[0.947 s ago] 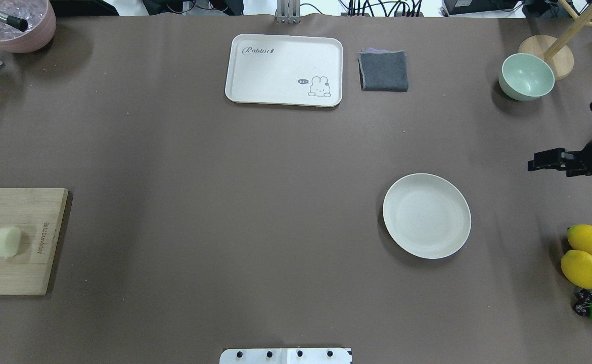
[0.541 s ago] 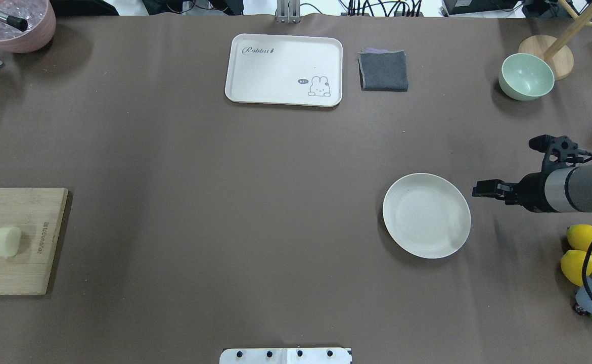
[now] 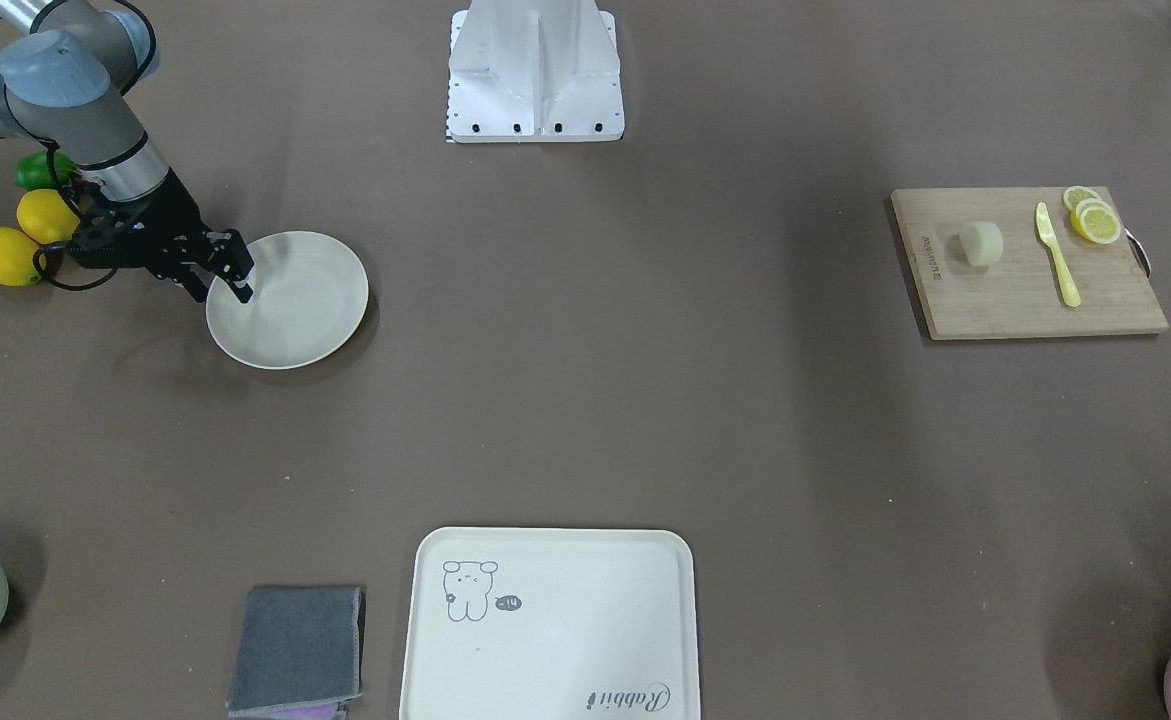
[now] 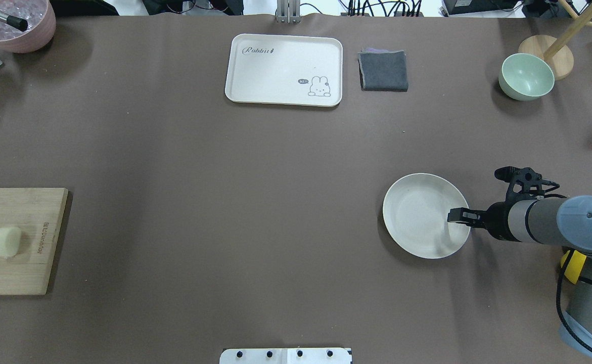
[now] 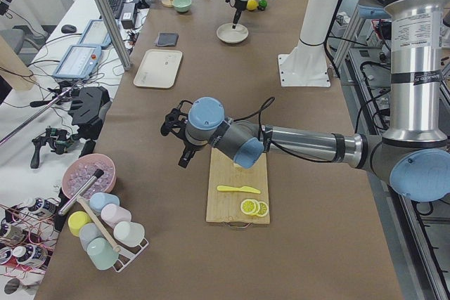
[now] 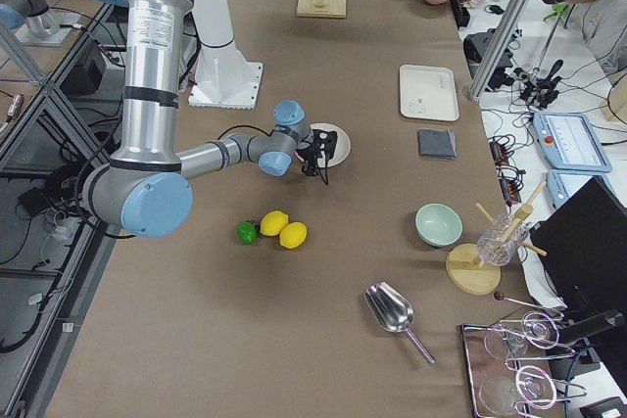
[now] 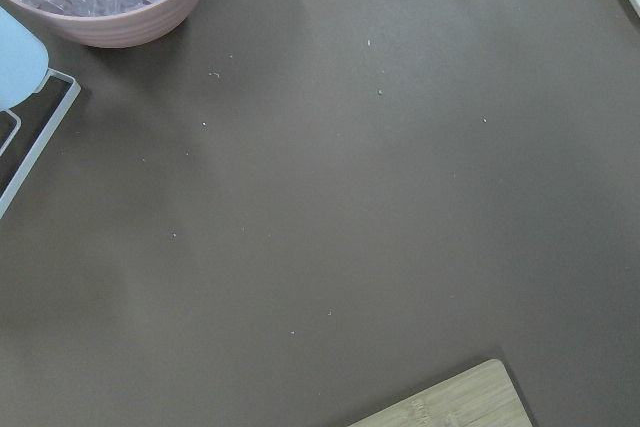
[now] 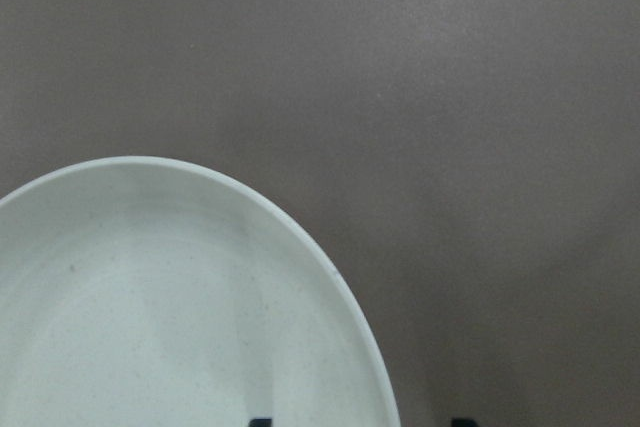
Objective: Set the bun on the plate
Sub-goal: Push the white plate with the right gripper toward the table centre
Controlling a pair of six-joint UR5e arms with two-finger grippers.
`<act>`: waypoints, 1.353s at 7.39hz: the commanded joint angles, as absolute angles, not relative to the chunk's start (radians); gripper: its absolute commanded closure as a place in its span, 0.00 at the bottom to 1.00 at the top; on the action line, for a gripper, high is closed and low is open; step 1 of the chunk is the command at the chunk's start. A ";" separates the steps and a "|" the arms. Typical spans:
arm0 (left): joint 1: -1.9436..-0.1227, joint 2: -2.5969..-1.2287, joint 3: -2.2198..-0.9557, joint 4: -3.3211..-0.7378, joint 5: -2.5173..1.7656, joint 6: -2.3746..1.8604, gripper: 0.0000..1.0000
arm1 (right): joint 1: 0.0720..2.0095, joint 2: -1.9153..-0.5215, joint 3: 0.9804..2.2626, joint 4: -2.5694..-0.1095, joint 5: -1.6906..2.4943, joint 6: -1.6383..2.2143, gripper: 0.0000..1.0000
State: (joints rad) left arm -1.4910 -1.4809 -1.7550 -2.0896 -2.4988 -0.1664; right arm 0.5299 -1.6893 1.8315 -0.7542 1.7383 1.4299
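The bun point(image 4: 6, 241) point(image 3: 981, 243), a small pale lump, lies on a wooden cutting board point(image 4: 28, 263) at the table's left edge. The plate point(image 4: 412, 212) point(image 3: 295, 310) point(image 8: 150, 297) sits right of centre with nothing in it. My right gripper point(image 4: 457, 216) point(image 3: 221, 280) is open and low at the plate's right rim; in the right wrist view its two fingertips stand on either side of that rim. My left gripper point(image 5: 184, 158) hangs above the table just beyond the board. It is open.
Lemon slices point(image 3: 1093, 215) and a yellow knife point(image 3: 1057, 255) share the board. At the back lie a cream tray point(image 4: 284, 70), a grey cloth point(image 4: 383, 71) and a green bowl point(image 4: 526, 77). Two lemons point(image 3: 5, 255) and a lime point(image 3: 40, 170) lie beside the right arm.
My right arm has swung in from the table's right edge and down to the plate's right rim. The bun and plate have not moved.
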 commanded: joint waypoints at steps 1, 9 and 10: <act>-1.490 -1.480 -1.755 -2.091 -2.499 -0.176 0.02 | 0.519 -1.694 1.854 -0.756 1.743 1.431 1.00; -1.488 -1.480 -1.750 -2.097 -2.499 -0.178 0.02 | 0.389 -1.279 1.862 -1.106 1.591 1.710 1.00; -1.488 -1.480 -1.749 -2.097 -2.500 -0.178 0.02 | 0.338 -1.191 1.849 -1.200 1.542 1.754 1.00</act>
State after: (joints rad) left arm -1.4885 -1.4803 -1.7505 -2.0970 -2.4991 -0.1779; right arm 0.3968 -1.3139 1.8631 -1.0706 1.6040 1.6924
